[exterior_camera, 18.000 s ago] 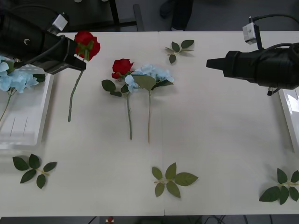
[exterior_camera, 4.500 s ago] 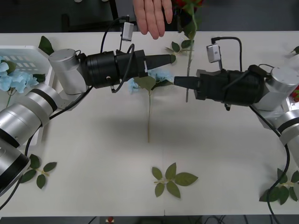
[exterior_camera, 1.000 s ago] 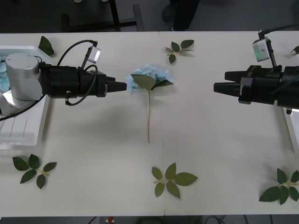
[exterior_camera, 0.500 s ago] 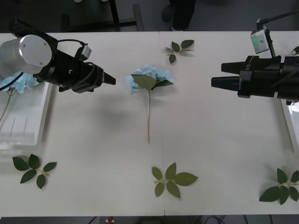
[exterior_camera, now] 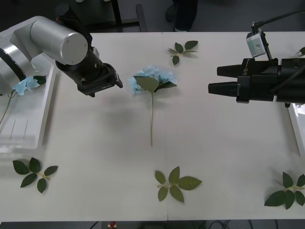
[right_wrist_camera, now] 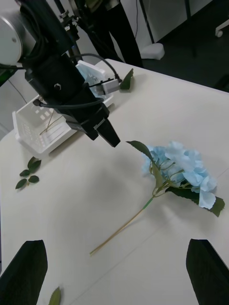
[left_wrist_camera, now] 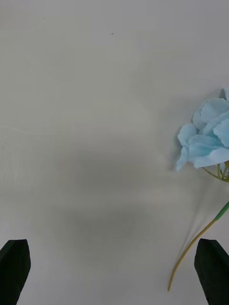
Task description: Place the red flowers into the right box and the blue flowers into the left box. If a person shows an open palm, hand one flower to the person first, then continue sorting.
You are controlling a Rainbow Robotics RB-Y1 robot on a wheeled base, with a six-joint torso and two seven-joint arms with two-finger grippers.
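One blue flower [exterior_camera: 152, 78] lies in the table's middle, its head toward the far side and its stem toward me; it also shows as the blue flower [right_wrist_camera: 183, 164] and the blue flower [left_wrist_camera: 210, 131]. My left gripper [exterior_camera: 114, 84] hovers open just left of its head, fingers [left_wrist_camera: 14, 267] wide and empty. My right gripper [exterior_camera: 210, 80] is held open over the table to its right, fingers [right_wrist_camera: 207, 267] apart with nothing in them. The left box [exterior_camera: 29, 126] holds another blue flower [exterior_camera: 23, 85]. The right box [exterior_camera: 294, 119] shows its rim at the right edge. The red flowers are out of view.
Loose green leaf sprigs lie on the table: one at the far side [exterior_camera: 181, 49], one near the front [exterior_camera: 175, 184], one front left [exterior_camera: 33, 172], one front right [exterior_camera: 286, 192]. A person's dark legs [exterior_camera: 183, 14] stand beyond the far edge.
The left arm has lowered and now points down toward the table beside the hydrangea. The right gripper has crept left. The raised hand and the roses from earlier are gone.
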